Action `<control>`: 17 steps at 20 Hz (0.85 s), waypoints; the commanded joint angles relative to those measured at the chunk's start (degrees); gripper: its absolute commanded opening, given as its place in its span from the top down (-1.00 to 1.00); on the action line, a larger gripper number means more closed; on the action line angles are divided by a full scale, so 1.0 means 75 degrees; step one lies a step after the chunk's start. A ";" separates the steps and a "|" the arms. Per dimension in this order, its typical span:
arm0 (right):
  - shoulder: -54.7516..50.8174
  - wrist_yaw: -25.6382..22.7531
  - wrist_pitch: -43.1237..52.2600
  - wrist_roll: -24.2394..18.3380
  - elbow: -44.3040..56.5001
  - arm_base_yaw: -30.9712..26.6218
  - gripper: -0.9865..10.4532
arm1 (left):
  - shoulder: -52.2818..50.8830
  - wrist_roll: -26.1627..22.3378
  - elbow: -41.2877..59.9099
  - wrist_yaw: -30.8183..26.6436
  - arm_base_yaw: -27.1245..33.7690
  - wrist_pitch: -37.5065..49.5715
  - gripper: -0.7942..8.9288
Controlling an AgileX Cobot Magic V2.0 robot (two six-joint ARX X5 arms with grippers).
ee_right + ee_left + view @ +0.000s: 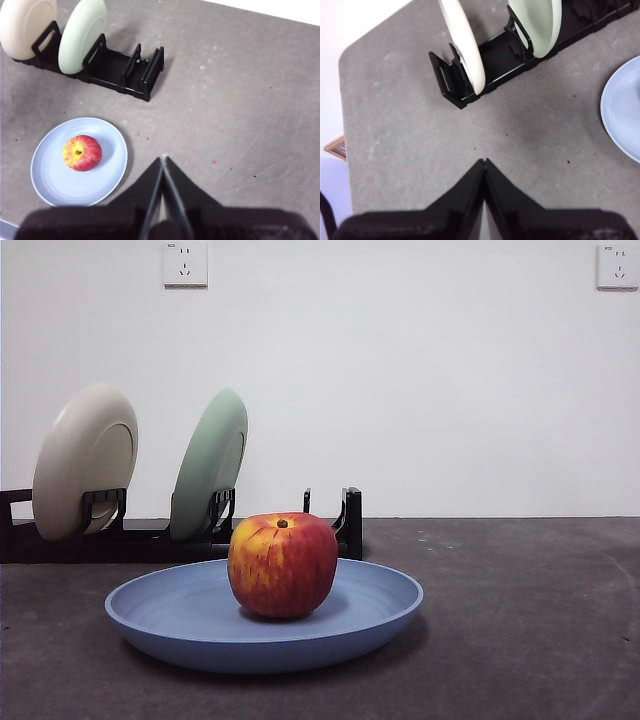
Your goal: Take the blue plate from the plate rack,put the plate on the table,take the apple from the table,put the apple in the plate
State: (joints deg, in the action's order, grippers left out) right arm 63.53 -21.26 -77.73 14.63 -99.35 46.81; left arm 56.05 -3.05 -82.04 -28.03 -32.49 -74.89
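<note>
Where the front view looks across the table (pixel 540 620), the apple (pixel 283 565) is seen resting in the blue plate (pixel 180 615) before the plate rack (pixel 348 522), which holds a cream plate (pixel 85 460) and a pale green plate (pixel 208 462). From the left wrist, the left gripper (pixel 485 161) is shown pressed together above bare table near the rack's end. From the right wrist, the right gripper (pixel 163 158) is likewise shown closed on nothing, beside the plate.

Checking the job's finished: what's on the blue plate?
The apple sits upright near the middle of the blue plate, nothing else. The patch of plate beneath it is covered.
</note>
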 commanded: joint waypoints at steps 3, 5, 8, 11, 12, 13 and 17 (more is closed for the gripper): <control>0.0111 -0.0029 -0.0140 0.0087 0.0032 0.0009 0.82 | -0.0140 -0.1256 0.0152 0.0493 0.0571 0.1043 0.84; 0.0157 -0.0029 -0.0137 0.0090 0.0032 0.0009 0.82 | -0.0647 -0.1818 0.1067 0.2011 0.1373 0.3182 0.84; 0.0166 -0.0032 -0.0137 0.0087 0.0032 0.0009 0.82 | -0.1833 -0.2075 0.3660 0.3937 0.2602 0.6854 0.84; 0.0166 -0.0029 -0.0137 0.0087 0.0032 0.0009 0.82 | -0.2978 -0.1918 0.6266 0.4651 0.3276 0.9098 0.84; 0.0166 -0.0029 -0.0140 0.0090 0.0032 0.0009 0.82 | -0.3459 -0.1781 0.7195 0.4809 0.3483 0.9704 0.84; 0.0166 -0.0032 -0.0140 0.0090 0.0032 0.0009 0.82 | -0.3908 -0.1492 0.7953 0.4814 0.3654 1.0107 0.84; 0.0166 -0.0032 -0.0140 0.0090 0.0032 0.0009 0.82 | -0.5569 -0.0379 0.9792 0.4788 0.4217 1.0308 0.84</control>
State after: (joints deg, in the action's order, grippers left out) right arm 64.71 -21.23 -77.73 14.76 -99.35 46.81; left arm 15.11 -8.91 -9.04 7.90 -1.06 1.21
